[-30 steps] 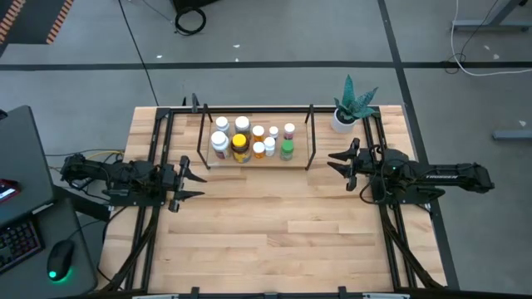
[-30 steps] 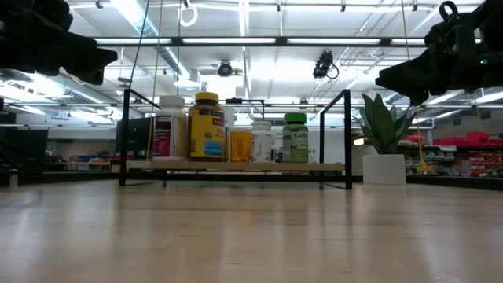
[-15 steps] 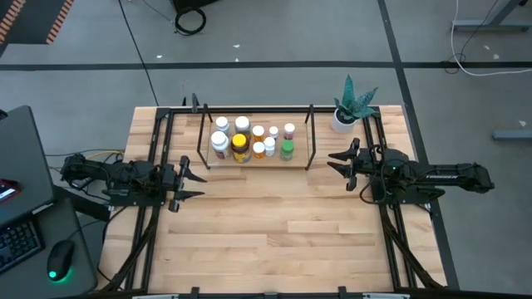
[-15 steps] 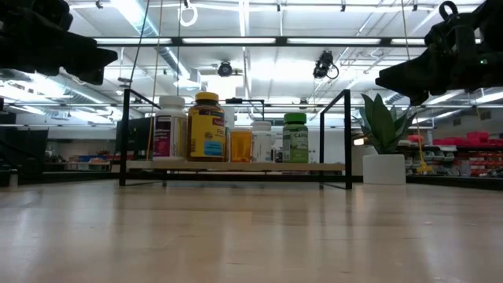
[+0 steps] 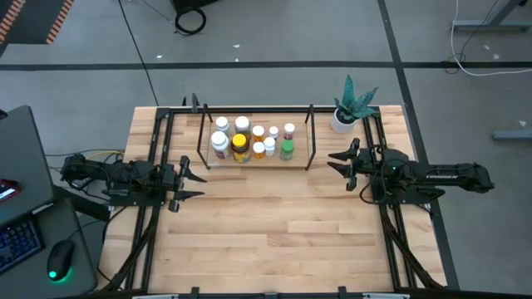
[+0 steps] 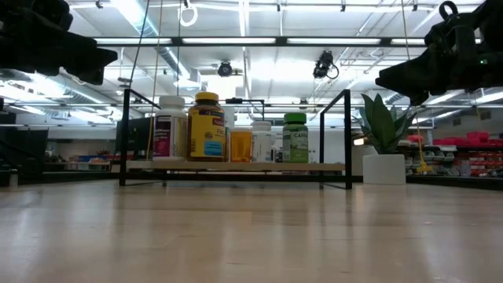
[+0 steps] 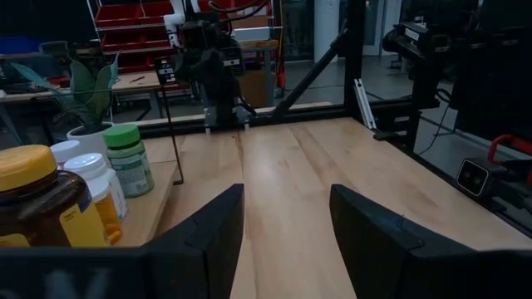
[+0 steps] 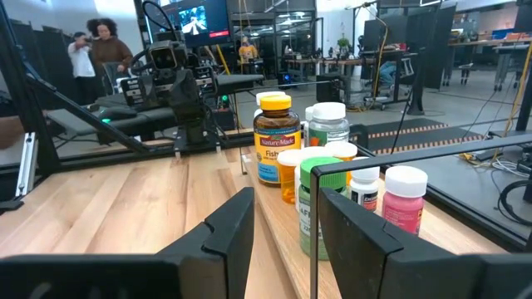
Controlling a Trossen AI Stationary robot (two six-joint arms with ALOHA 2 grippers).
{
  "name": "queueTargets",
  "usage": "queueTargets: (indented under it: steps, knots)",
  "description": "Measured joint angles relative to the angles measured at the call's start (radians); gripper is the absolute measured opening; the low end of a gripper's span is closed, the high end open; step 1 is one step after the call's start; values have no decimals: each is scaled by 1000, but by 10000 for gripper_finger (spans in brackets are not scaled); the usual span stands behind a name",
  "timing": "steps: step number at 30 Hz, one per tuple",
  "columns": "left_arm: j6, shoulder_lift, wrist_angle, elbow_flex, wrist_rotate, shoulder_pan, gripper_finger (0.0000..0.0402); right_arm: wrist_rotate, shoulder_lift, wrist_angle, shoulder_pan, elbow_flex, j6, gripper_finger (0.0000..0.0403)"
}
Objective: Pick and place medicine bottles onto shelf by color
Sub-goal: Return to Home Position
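Note:
Several medicine bottles stand upright on the wood base of the black-rod shelf (image 5: 309,137) at the table's far middle: white ones (image 5: 220,141), an amber-yellow one (image 5: 240,148), orange ones (image 5: 258,149), a green one (image 5: 287,149) and a pinkish one (image 8: 405,198). My left gripper (image 5: 193,183) is open and empty at the table's left, near the shelf's left end. My right gripper (image 5: 337,164) is open and empty at the table's right, near the shelf's right end. Both hang above the table.
A white pot with a green plant (image 5: 345,116) stands at the far right corner, beside the shelf. Black arm rails (image 5: 154,208) run along both table sides. The wide wood surface (image 5: 266,232) in front of the shelf is bare. People show in the room beyond (image 8: 96,50).

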Motion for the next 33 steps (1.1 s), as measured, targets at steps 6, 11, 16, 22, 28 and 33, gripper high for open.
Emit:
queueTargets:
  steps: [6, 11, 16, 22, 28, 33]
  knots:
    - [0, 0, 0, 0, 0, 0, 184, 0, 0, 0, 0, 0, 0, 144]
    - [0, 0, 0, 0, 0, 0, 188, 0, 0, 0, 0, 0, 0, 144]
    - [0, 0, 0, 0, 0, 0, 183, 0, 0, 0, 0, 0, 0, 144]
    - [0, 0, 0, 0, 0, 0, 184, 0, 0, 0, 0, 0, 0, 144]
    - [0, 0, 0, 0, 0, 0, 187, 0, 0, 0, 0, 0, 0, 144]
    - [0, 0, 0, 0, 0, 0, 187, 0, 0, 0, 0, 0, 0, 144]
